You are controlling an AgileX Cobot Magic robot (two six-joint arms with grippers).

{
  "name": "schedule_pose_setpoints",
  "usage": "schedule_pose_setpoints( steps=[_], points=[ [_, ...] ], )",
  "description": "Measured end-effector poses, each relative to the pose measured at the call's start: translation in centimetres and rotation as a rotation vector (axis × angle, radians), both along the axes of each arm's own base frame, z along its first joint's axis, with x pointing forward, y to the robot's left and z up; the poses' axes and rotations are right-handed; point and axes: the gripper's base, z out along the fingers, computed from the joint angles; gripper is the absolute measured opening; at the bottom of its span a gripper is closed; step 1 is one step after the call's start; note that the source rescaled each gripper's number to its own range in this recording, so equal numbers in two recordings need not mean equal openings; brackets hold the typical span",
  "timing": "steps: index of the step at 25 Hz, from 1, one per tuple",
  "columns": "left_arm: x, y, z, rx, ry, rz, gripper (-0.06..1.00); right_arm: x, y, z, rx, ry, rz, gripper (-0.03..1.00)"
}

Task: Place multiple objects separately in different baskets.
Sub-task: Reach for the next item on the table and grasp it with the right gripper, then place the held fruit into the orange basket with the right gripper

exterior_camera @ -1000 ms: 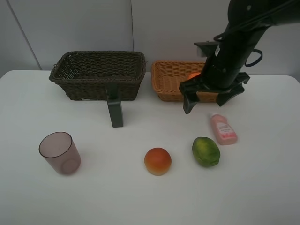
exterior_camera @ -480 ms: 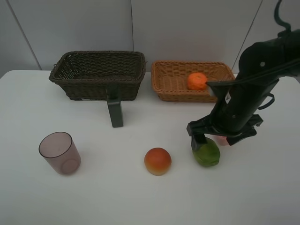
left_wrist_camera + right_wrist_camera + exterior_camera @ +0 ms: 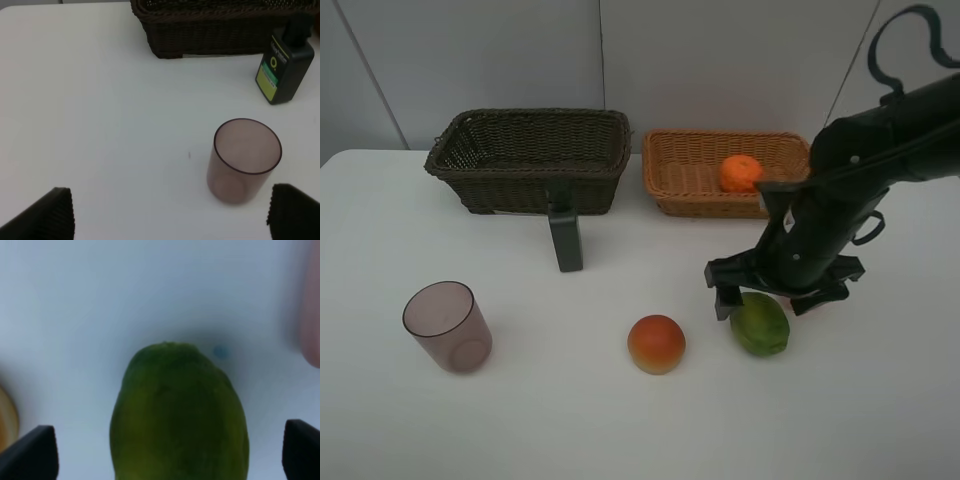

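The green lime-like fruit (image 3: 761, 325) lies on the white table, large in the right wrist view (image 3: 177, 415). My right gripper (image 3: 772, 298) is open and low over it, one finger on each side (image 3: 167, 450). The pink bottle (image 3: 312, 315) shows only as a sliver beside the lime; the arm hides it from above. The mandarin (image 3: 741, 173) lies in the tan basket (image 3: 670, 190). The dark brown basket (image 3: 520, 185) holds nothing I can see. The red-orange fruit (image 3: 657, 343), dark green bottle (image 3: 566, 238) and mauve cup (image 3: 448, 326) stand on the table. My left gripper (image 3: 170, 220) is open, high above the table.
Both baskets stand side by side at the back of the table against a grey wall. The dark green bottle (image 3: 285, 67) stands just in front of the dark basket (image 3: 215, 30). The table's front edge lies below the fruits.
My right arm has come from the tan basket down to the lime and now straddles it, hiding the pink bottle. The mandarin, hidden a second ago, shows in the tan basket.
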Motion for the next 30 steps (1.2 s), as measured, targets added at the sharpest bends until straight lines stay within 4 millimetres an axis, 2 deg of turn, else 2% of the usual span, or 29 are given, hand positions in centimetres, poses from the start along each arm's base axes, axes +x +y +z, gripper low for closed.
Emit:
schedule_pose_setpoints(
  steps=[17,18,20,21,22,30],
  points=[
    [0.0,0.0,0.0,0.000,0.000,0.000,1.00,0.6,0.2,-3.6,-0.040,0.047,-0.010,0.94],
    [0.0,0.0,0.0,0.000,0.000,0.000,1.00,0.6,0.2,-3.8,-0.042,0.051,-0.010,0.90],
    [0.0,0.0,0.0,0.000,0.000,0.000,1.00,0.6,0.2,-4.0,-0.044,0.055,-0.010,0.67],
    [0.0,0.0,0.0,0.000,0.000,0.000,1.00,0.6,0.2,-4.1,-0.045,0.056,-0.010,0.46],
    [0.0,0.0,0.0,0.000,0.000,0.000,1.00,0.6,0.3,-4.1,-0.044,0.055,-0.010,0.19],
    [0.0,0.0,0.0,0.000,0.000,0.000,1.00,0.8,0.4,-4.1,-0.033,0.040,-0.008,0.20]
  ],
)
